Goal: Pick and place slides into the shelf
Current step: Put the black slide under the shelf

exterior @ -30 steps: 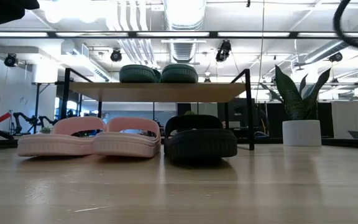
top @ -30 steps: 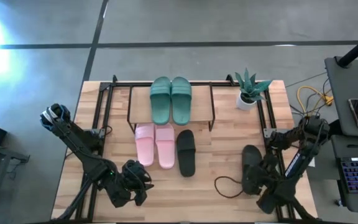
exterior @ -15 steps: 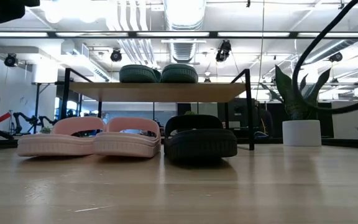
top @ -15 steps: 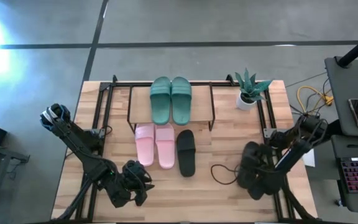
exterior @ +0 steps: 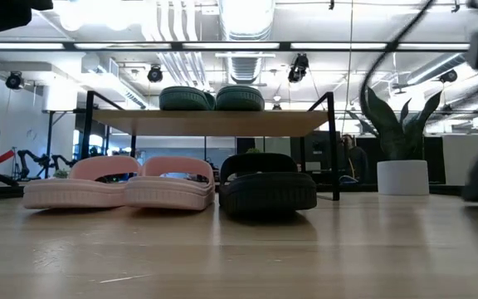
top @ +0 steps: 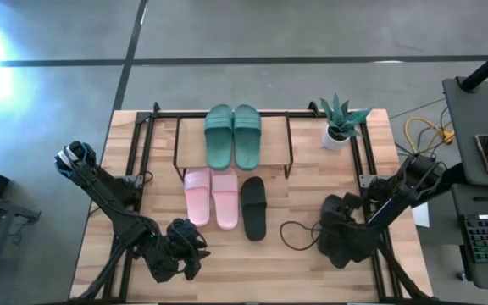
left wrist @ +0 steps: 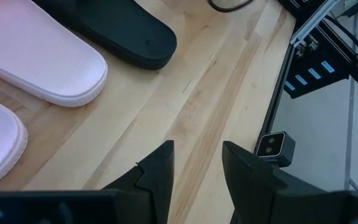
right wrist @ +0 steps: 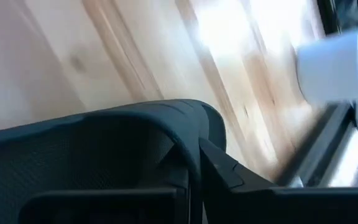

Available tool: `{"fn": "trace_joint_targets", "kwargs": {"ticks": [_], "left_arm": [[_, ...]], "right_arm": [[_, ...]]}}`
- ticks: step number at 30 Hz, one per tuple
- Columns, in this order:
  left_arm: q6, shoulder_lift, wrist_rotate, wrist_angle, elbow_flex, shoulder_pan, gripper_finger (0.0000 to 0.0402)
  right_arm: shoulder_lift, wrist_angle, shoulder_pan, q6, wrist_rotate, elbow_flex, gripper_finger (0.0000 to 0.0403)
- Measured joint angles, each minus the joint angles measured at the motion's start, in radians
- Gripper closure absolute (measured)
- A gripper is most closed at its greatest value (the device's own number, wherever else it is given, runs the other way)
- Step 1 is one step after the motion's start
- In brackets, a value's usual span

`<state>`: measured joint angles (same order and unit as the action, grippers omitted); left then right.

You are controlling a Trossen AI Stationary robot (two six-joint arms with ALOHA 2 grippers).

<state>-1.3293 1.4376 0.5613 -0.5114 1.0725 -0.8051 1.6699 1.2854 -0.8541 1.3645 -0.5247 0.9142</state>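
1. Since the earlier frames: the right arm has swung in from the worktop's right edge toward the middle, carrying the second black slide [top: 339, 222] w/ it; the cable loop beside it shifted too. Left arm, shelf and the other slides haven't budged.

2. High view: right hand [top: 346, 241] sits near the front right of the worktop [top: 303, 195], over the dark slide. Left hand [top: 185, 246] waits at front left. Green pair [top: 233, 135] lies on the shelf [top: 176, 144] top board; pink pair [top: 211, 196] and first black slide [top: 253, 207] lie on the worktop just in front of the shelf, side by side. Potted plant [top: 341, 123] at the back right.

3. Low view: the pink pair and black slide sit at the shelf's front; whether they're under the board I can't tell from here. A dark blurred shape at the far right edge, prob. the carried slide.

4. Left wrist view: left hand's fingers [left wrist: 157, 174] stand partly apart, gripping nothing, above bare wood near a pink slide's end.

5. Right wrist view: right hand's fingers [right wrist: 219, 168] pinched shut on the black slide's edge.

6. Step in hand, as I read it: carrying the last black slide to its mate. Next move needs transport left, toe aligned w/ the first black slide, set down beside it at the shelf, then release.
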Motion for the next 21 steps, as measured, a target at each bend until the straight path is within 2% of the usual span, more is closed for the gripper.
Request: {"fn": "trace_joint_targets", "kwargs": {"ticks": [4, 8, 13, 18, 21], "left_arm": [[0.000, 0.000, 0.000, 0.000, 0.000, 0.000, 0.0281], [0.000, 0.000, 0.000, 0.001, 0.000, 0.000, 0.0281], [0.000, 0.000, 0.000, 0.000, 0.000, 0.000, 0.0281], [0.000, 0.000, 0.000, 0.000, 0.000, 0.000, 0.0281], [0.001, 0.000, 0.000, 0.000, 0.000, 0.000, 0.0281]], "right_arm": [[0.000, -0.034, 0.029, -0.118, -0.139, 0.090, 0.0390], [0.000, -0.164, 0.069, -0.345, -0.241, 0.165, 0.0390], [0.028, -0.295, 0.140, -0.607, -0.276, 0.206, 0.0390], [0.074, -0.313, 0.192, -0.725, -0.349, 0.240, 0.0390], [0.087, -0.383, 0.218, -0.806, -0.362, 0.244, 0.0390]]}}
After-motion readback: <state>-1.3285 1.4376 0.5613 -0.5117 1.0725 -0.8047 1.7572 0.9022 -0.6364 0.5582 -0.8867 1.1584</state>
